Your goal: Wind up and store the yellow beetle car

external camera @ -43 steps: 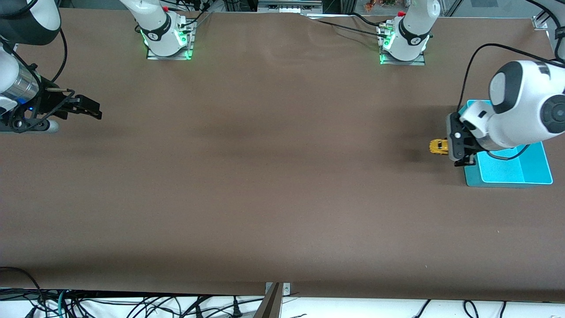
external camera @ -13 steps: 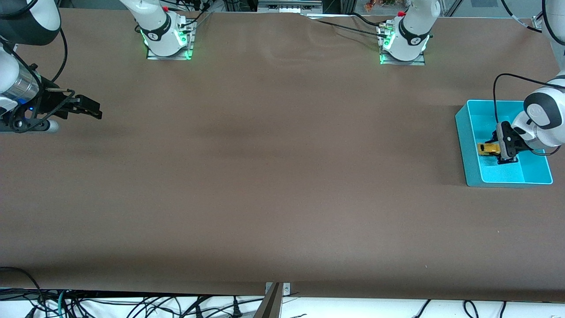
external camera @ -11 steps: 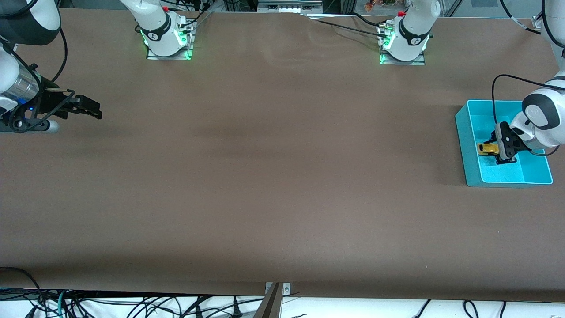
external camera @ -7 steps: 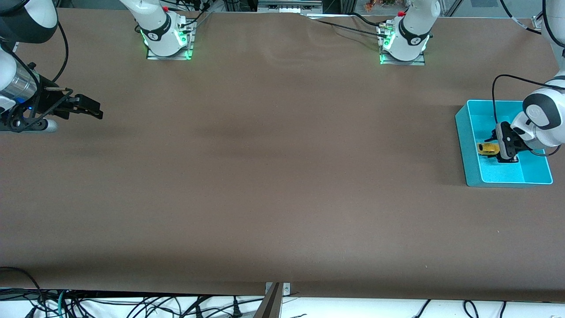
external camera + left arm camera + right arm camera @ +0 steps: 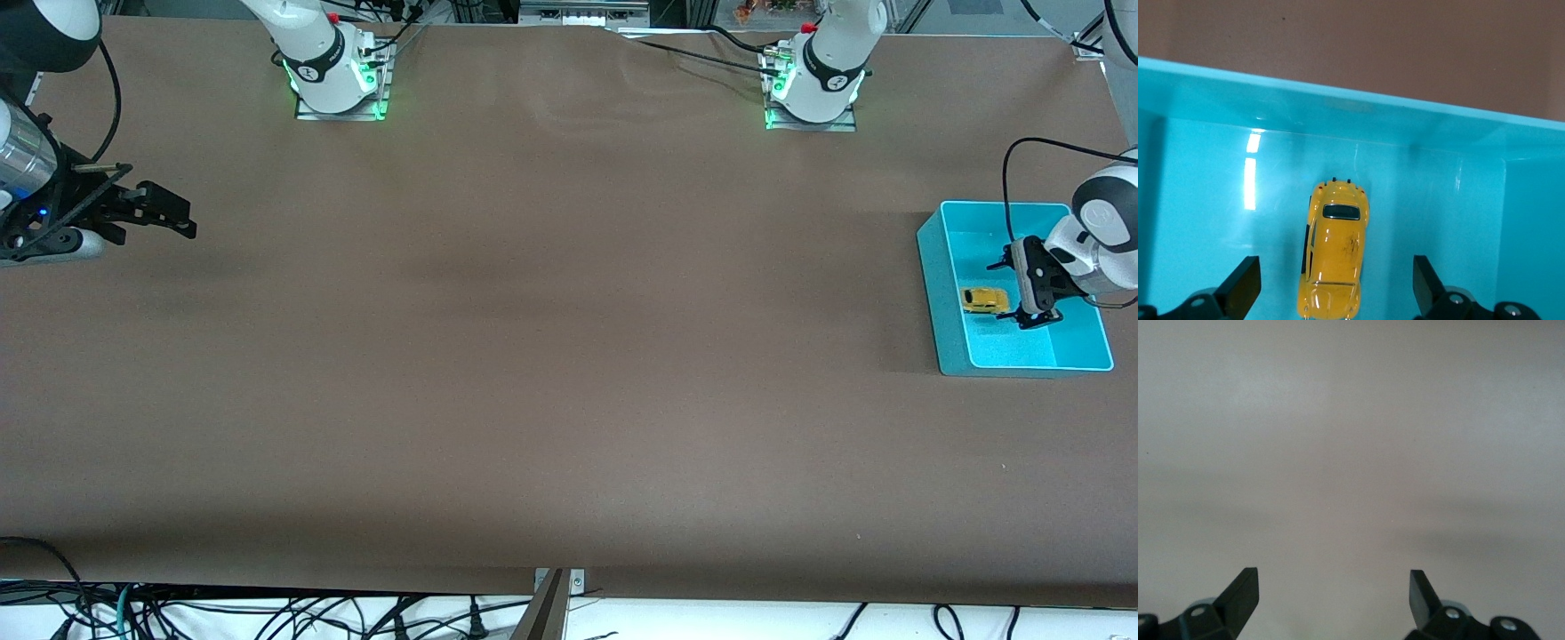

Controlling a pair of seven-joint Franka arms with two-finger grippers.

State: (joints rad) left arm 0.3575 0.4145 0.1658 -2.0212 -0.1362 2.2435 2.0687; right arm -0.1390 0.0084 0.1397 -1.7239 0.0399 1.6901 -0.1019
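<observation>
Front view: one yellow beetle car [image 5: 984, 300] lying in one teal bin [image 5: 930, 267] at the left arm's end of one brown table [image 5: 551, 356]. Left gripper [image 5: 1014, 290] hanging over the bin beside the car, fingers spread, grasping nothing. Right gripper [image 5: 169, 212] waiting over the right arm's end, fingers apart, empty.

Left wrist view: one car [image 5: 1333, 250] sitting on the bin floor [image 5: 1205, 200] between two parted fingertips [image 5: 1241, 285], untouched.

Right wrist view: two parted fingertips [image 5: 1241, 590] hovering over bare table [image 5: 1351, 453].

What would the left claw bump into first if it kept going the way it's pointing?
Probably the yellow beetle car, lying between the open left claw's fingers on the floor of the blue bin.
</observation>
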